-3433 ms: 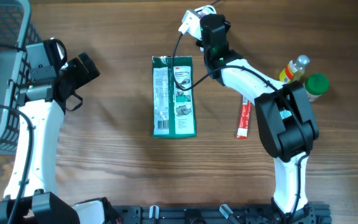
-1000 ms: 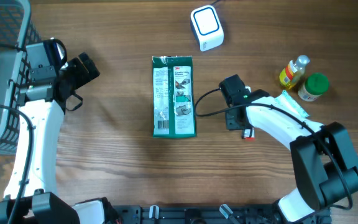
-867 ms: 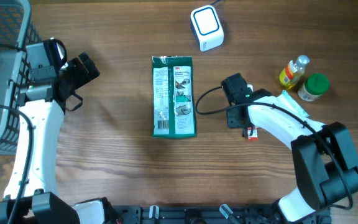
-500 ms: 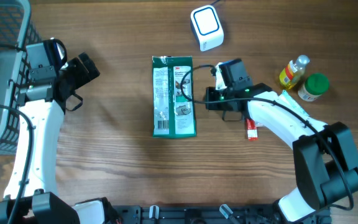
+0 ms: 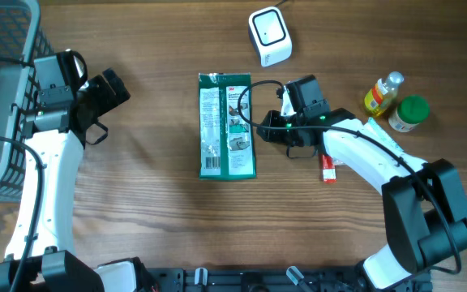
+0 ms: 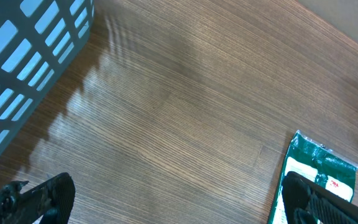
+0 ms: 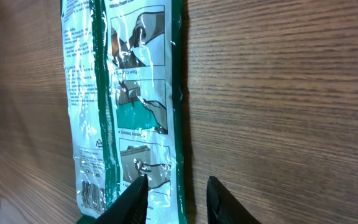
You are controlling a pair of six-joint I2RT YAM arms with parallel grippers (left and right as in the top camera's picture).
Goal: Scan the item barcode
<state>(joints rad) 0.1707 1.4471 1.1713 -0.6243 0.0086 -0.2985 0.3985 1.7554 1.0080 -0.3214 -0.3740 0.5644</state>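
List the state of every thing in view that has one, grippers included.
green packet, flat on the table, printed back up, unheld.
scanner, sitting on the table, unheld.
red sachet, flat, partly under the right arm.
bottle, capped.
jar, green lid on.
left gripper, open, empty, over the table.
right gripper, open, fingers beside the green packet's edge, not gripping.
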